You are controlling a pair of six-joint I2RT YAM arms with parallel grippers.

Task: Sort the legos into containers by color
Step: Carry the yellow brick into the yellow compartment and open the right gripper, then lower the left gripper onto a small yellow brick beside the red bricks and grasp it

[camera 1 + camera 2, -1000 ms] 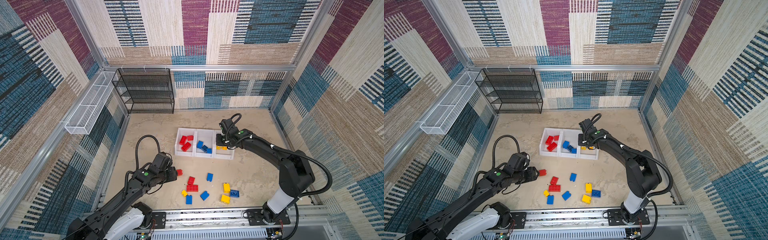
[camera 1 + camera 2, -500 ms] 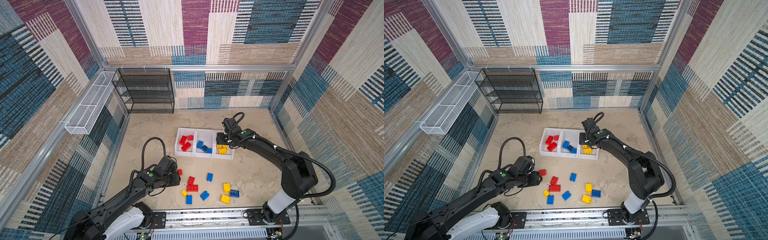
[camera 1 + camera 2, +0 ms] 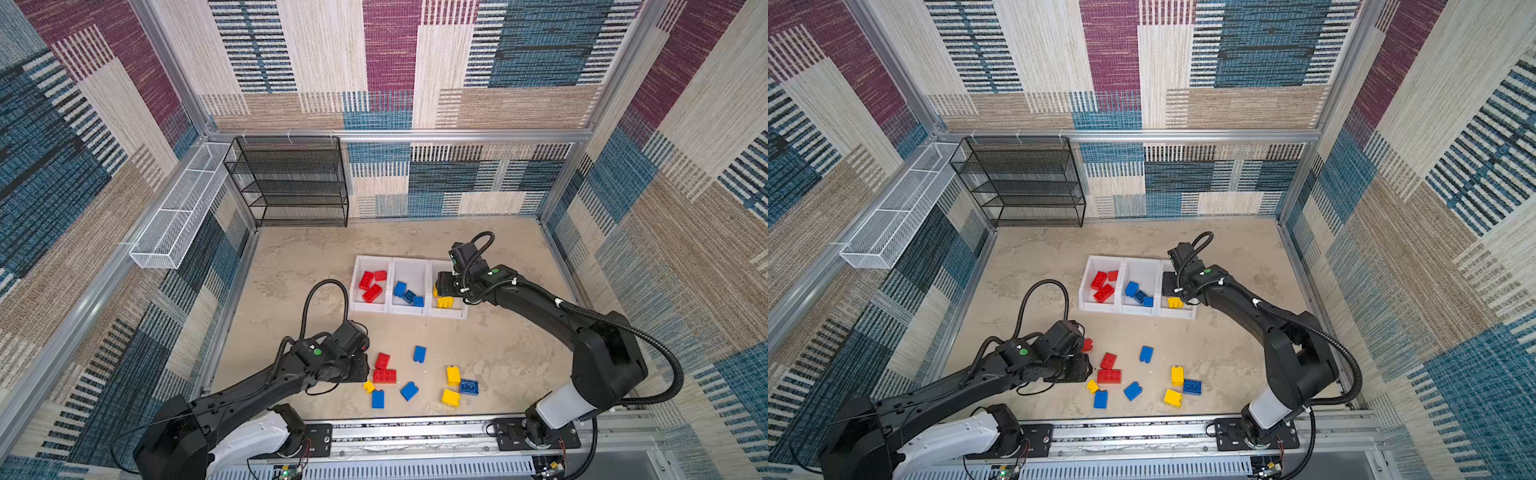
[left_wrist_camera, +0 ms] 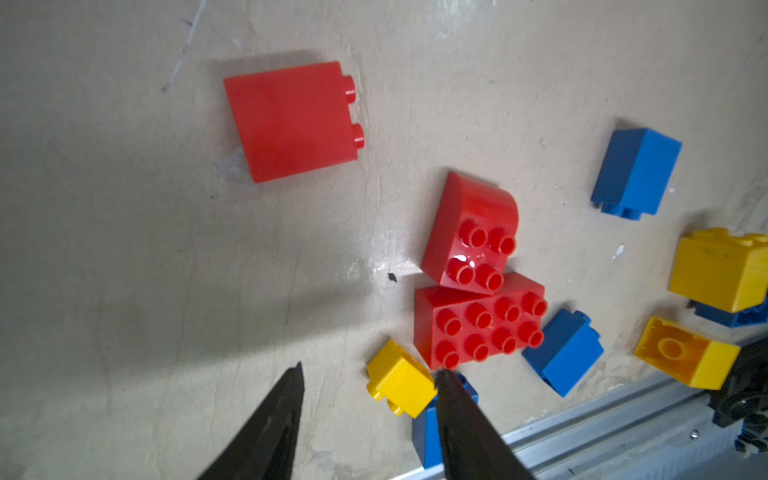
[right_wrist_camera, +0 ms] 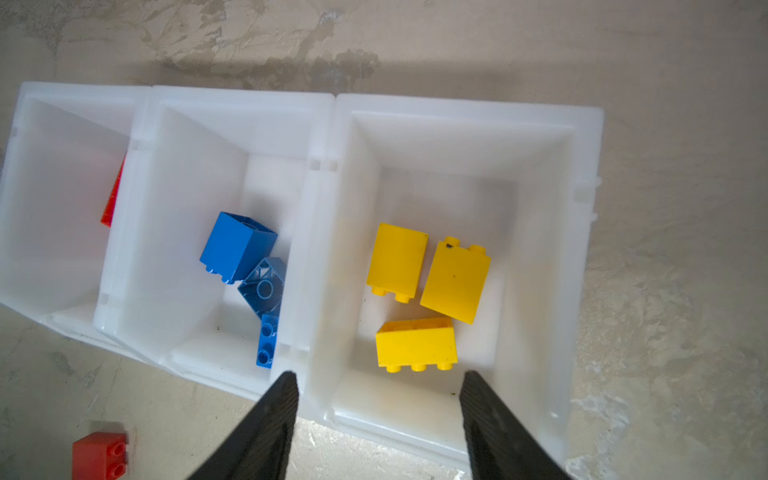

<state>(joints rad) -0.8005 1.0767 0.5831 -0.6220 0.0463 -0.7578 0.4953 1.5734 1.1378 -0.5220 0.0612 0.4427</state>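
Lying nearest the rail, 10 loose legos cluster on the counter: 4 blue, 3 yellow, 3 red. A small yellow lego touches a corner of an 8-stud red oblong, and a curved red lego touches that oblong's other long side. Another red lego lies on its side, apart from the rest. A big yellow lego touches a blue one at the cluster's right end in both top views.

The left tool hovers at the cluster's left end, jaws apart, gripping nothing. 1 fingertip lines up with the spot where the small yellow lego, the oblong and a blue lego meet; whether it touches them I cannot tell.

Farther back stand 3 white bins joined in a row. In both top views the left bin holds 3 red legos, the middle 3 blue and the right 3 yellow. The right tool hangs over the right bin's near end, jaws wide apart and empty, 1 fingertip above the wall shared with the middle bin.

At the back wall stands a black mesh rack; a white wire basket hangs on the left wall.
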